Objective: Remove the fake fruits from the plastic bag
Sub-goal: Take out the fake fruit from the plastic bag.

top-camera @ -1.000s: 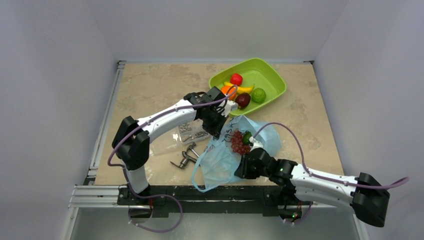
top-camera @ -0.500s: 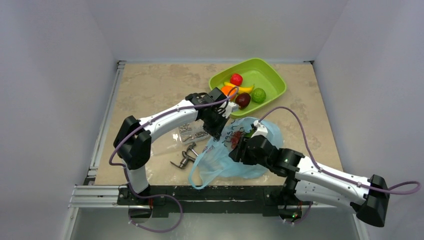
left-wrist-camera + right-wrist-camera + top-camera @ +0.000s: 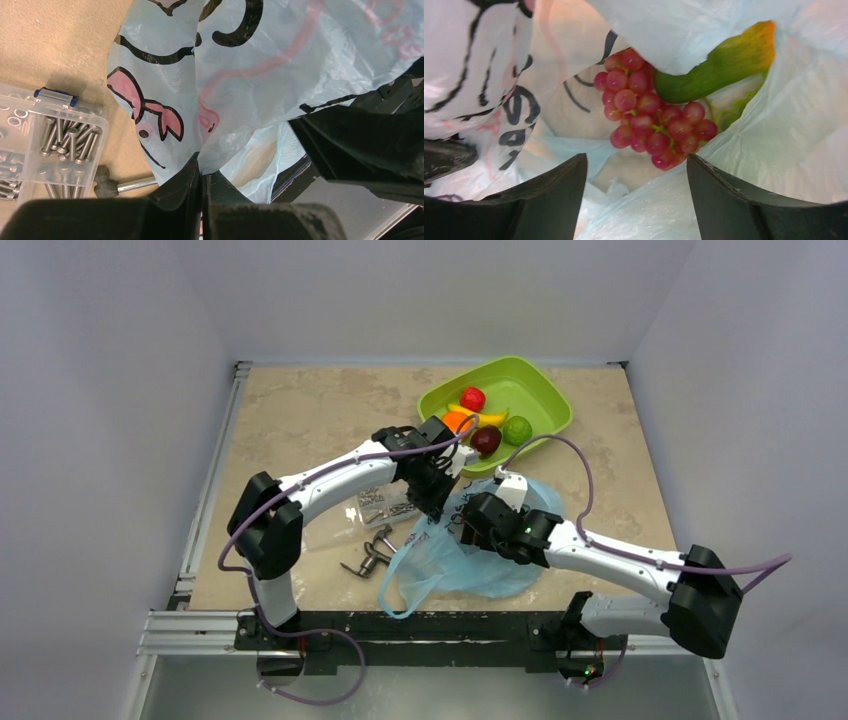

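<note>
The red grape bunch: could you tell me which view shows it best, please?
The right wrist view: the red grape bunch sits central inside the plastic bag, ahead of the open right claw. From the top, the right arm covers it; the left wrist shows only bag plastic.

Red grape bunch (image 3: 651, 125) and green-yellow piece (image 3: 719, 65) inside the crumpled light-blue printed plastic bag (image 3: 455, 565).

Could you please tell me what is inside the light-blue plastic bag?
A red grape bunch and a green-and-yellow piece show inside the plastic bag; its folds hide anything deeper.
</note>
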`<state>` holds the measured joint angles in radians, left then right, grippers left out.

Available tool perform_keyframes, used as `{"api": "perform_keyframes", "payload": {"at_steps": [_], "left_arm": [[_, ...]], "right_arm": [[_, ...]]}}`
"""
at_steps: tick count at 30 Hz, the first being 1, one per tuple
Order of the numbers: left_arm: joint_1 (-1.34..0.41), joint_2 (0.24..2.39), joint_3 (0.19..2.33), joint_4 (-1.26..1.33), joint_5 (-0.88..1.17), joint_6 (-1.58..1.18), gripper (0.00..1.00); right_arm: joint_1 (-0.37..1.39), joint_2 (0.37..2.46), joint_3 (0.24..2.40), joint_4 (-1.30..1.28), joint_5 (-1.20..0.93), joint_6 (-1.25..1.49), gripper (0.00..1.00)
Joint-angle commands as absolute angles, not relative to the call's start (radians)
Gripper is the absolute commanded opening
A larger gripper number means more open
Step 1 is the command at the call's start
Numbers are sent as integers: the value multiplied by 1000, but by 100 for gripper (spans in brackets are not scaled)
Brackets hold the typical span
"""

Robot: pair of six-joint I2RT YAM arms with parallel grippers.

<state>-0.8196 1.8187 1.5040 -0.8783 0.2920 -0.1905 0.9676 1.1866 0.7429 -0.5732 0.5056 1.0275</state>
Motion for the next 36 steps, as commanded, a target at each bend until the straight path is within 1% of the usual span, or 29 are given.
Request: {"api": "perform_keyframes", "payload": {"at_steps": [1, 2, 4, 8, 12, 16, 17, 20, 23, 25, 26, 31, 32, 36], "left_arm": [[-824, 1790, 1546, -875, 306, -190, 0], [-824, 1791, 1547, -874, 308, -191, 0], [-824, 1792, 1549, -874, 311, -191, 0], [-824, 1791, 1552, -875, 316, -193, 0], [-825, 1791, 1554, -875, 316, -193, 0], [-824, 1792, 1554, -878, 314, -191, 0], [-824, 1790, 1555, -878, 314, -190, 0], [-824, 1790, 1555, -877, 317, -192, 0], [-824, 1794, 1556, -878, 318, -193, 0], [-824, 1796, 1557, -877, 319, -193, 0], [-824, 1797, 1557, -878, 319, -192, 0], [-824, 1799, 1558, -880, 311, -191, 0], [-824, 1801, 1558, -882, 307, -190, 0], [-824, 1807, 1561, -887, 300, -189, 0]], "right_arm": [[945, 1195, 769, -586, 607, 989, 76], [940, 1204, 762, -556, 604, 975, 80], [929, 1225, 745, -494, 590, 944, 84], [914, 1313, 749, -414, 563, 894, 87], [914, 1432, 794, -413, 562, 887, 86], [914, 1507, 803, -435, 601, 908, 81], [914, 1516, 798, -425, 605, 908, 78], [916, 1527, 806, -427, 627, 908, 59], [925, 1498, 825, -434, 642, 892, 44], [925, 1463, 828, -428, 634, 876, 34], [926, 1440, 825, -418, 625, 869, 27], [925, 1302, 804, -402, 579, 845, 2], [924, 1271, 800, -402, 572, 842, 0], [925, 1147, 778, -403, 530, 843, 0]]}}
